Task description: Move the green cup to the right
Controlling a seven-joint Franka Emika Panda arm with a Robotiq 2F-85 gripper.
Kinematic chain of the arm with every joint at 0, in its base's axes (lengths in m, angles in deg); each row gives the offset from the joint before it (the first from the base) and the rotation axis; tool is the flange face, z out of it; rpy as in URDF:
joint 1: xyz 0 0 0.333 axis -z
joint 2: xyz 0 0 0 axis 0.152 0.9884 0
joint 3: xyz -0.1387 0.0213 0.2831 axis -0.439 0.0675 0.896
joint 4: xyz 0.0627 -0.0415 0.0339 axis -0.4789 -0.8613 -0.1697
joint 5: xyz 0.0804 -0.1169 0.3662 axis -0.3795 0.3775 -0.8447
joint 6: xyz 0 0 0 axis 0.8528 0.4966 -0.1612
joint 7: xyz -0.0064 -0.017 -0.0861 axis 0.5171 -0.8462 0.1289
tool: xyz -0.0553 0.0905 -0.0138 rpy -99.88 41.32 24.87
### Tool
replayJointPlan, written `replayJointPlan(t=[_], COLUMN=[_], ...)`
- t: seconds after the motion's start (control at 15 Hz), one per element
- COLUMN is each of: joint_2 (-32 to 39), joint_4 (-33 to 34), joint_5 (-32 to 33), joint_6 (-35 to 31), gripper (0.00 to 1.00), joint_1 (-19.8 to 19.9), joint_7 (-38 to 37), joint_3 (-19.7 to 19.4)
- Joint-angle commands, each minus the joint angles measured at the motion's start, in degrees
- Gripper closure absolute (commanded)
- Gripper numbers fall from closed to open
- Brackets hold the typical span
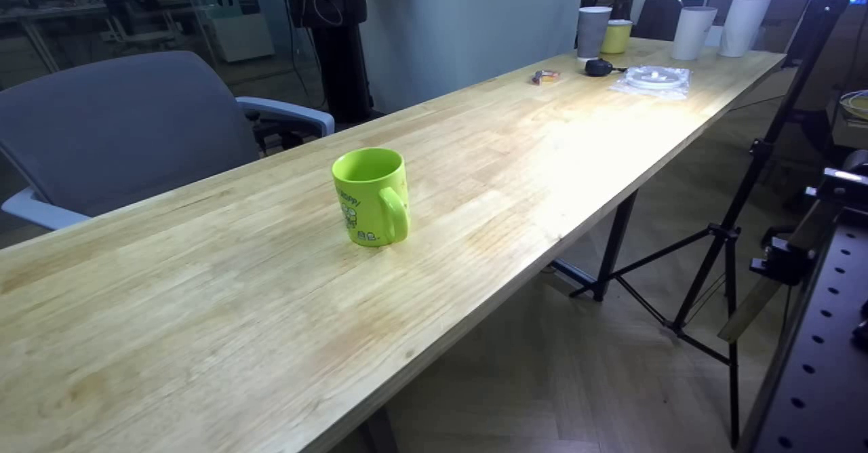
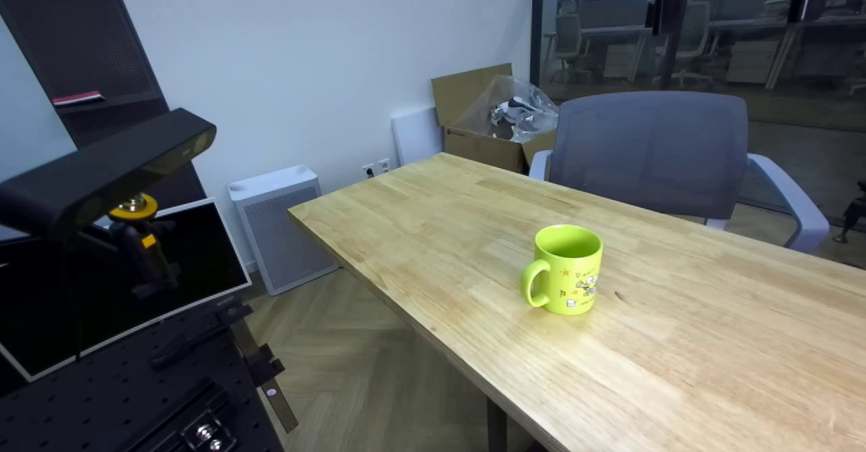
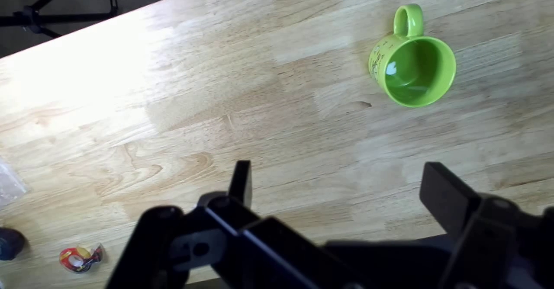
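Wrist view: green cup (image 3: pixel 413 66) upright (inner bottom visible); tool (image 3: pixel 336 174) spread wide.

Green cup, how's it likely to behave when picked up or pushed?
The green cup looks hard-walled and evenly round, so it probably won't squash. Its glossy surface could be slippery. Standing upright on the table, it would likely slide before rolling.

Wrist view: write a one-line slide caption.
Open fingers and, apart from them, the green cup upright on the wooden table, handle toward the picture's top.
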Motion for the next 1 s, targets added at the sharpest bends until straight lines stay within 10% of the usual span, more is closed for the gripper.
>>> replayJointPlan(t=[0.0,0.93], joint_2=[0.0,6.9], joint_4=[0.1,1.3], joint_5=[0.0,-6.7], joint_6=[0.2,-8.2], gripper=[0.0,0.0], joint_1=[-0.7,-2.4], joint_7=[0.0,1.9], joint_3=[-0.7,-0.2])
